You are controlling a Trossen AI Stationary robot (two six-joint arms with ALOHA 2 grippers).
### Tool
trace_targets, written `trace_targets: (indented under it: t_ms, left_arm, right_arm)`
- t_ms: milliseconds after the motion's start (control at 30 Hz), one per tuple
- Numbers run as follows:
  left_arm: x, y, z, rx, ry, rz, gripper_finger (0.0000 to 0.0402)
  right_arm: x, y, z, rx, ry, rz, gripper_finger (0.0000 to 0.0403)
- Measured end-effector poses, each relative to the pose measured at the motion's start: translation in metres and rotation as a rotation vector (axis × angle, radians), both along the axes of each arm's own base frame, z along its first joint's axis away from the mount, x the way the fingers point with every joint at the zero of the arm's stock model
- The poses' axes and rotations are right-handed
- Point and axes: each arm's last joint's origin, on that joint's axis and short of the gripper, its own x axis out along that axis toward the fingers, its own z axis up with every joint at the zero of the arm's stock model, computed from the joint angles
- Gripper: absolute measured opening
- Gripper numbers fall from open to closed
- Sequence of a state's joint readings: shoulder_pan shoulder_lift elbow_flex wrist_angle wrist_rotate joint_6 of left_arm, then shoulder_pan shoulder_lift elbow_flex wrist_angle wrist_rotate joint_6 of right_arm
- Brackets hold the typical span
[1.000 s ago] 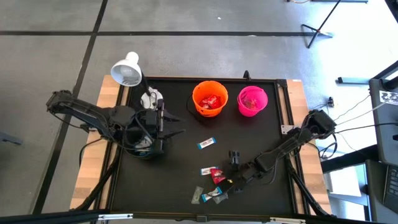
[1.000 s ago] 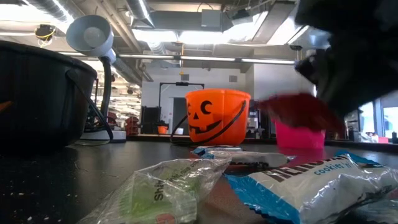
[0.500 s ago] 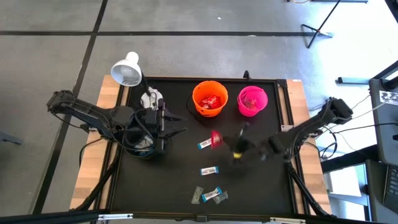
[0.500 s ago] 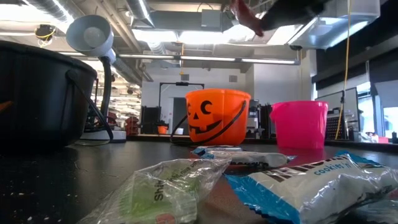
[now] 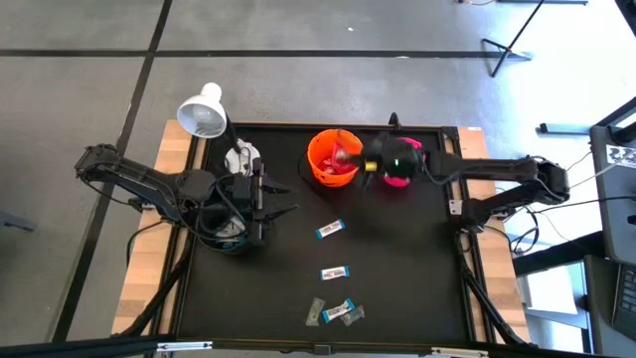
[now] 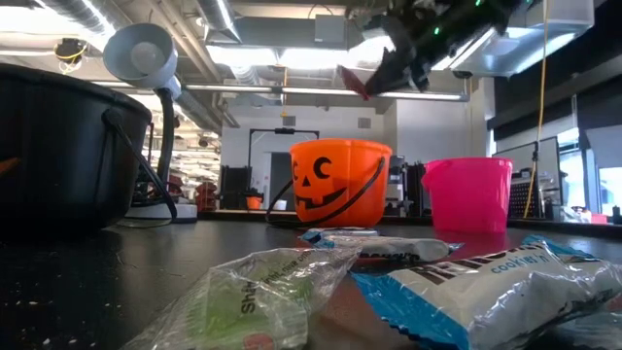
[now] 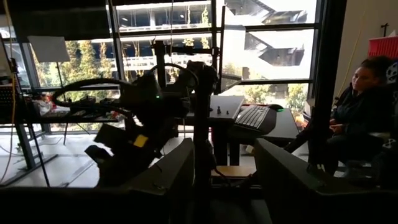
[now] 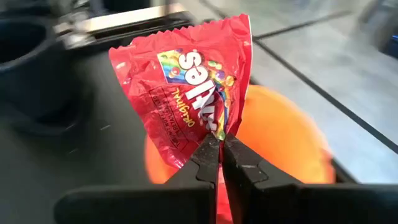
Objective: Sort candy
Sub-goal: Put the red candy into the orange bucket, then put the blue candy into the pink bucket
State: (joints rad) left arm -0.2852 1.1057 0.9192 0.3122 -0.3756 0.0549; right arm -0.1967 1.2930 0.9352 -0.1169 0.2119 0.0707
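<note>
One red Skittles packet (image 8: pixel 189 93) is hanging pinched between the fingertips of the right claw (image 8: pixel 220 146), which we are seeing closed tight on the wrapper's lower edge; the crinkled wrapper shows its rainbow logo and yellow "original" lettering. From above, the right claw (image 5: pixel 373 161) is holding that packet (image 5: pixel 346 155) over the orange bucket (image 5: pixel 320 157), where more red sweets are lying, with the pink bucket (image 5: pixel 404 169) just beside it. We are counting five more sweets spread on the black surface (image 5: pixel 397 278): a blue-and-white one (image 5: pixel 330 230) below the orange bucket, another (image 5: pixel 335 272) nearer the front, and at the front edge two greenish-clear wrappers (image 5: pixel 315 312) beside a blue-and-white one (image 5: pixel 345 313).

The left claw (image 5: pixel 282 199) is waiting with its fingers spread apart over the surface's left half, above the black bucket (image 5: pixel 225 225), near a white desk lamp (image 5: pixel 203 112).

Only the table-height camera is showing the pumpkin face on the orange bucket (image 6: pixel 340 185) and the packet (image 6: pixel 353 82) raised well above the rim. The left wrist camera is taking in a seated person (image 7: pixel 364 118) beyond the surface.
</note>
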Motion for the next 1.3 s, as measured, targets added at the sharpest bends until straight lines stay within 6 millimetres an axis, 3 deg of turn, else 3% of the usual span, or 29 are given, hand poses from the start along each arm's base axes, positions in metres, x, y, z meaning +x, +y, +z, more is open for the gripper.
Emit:
trace_targets:
  t_ms: [133, 300, 633, 733, 933, 1300]
  left_arm:
    - [0.0, 0.0, 0.0, 0.001, 0.002, 0.0, 0.0158]
    - [0.0, 0.0, -0.003, 0.008, 0.026, 0.001, 0.0158]
    - [0.0, 0.0, -0.003, 0.008, 0.031, 0.011, 0.0158]
    - [0.0, 0.0, -0.003, 0.009, 0.034, 0.011, 0.0158]
    - [0.002, 0.0, -0.005, 0.011, 0.039, 0.01, 0.0158]
    - [0.002, 0.0, -0.006, 0.014, 0.052, 0.009, 0.0158]
  right_arm:
    - [-0.009, -0.028, 0.002, 0.015, -0.015, -0.084, 0.0015]
    - [-0.012, -0.04, 0.002, 0.067, -0.038, -0.02, 0.0029]
    - [-0.016, -0.033, 0.009, 0.126, -0.08, 0.037, 0.0169]
    - [-0.018, -0.015, 0.02, 0.147, -0.12, 0.168, 0.0186]
    - [-0.017, 0.043, 0.025, 0.124, -0.086, 0.406, 0.018]
    - [-0.011, 0.168, -0.027, 0.133, 0.198, 0.619, 0.0172]
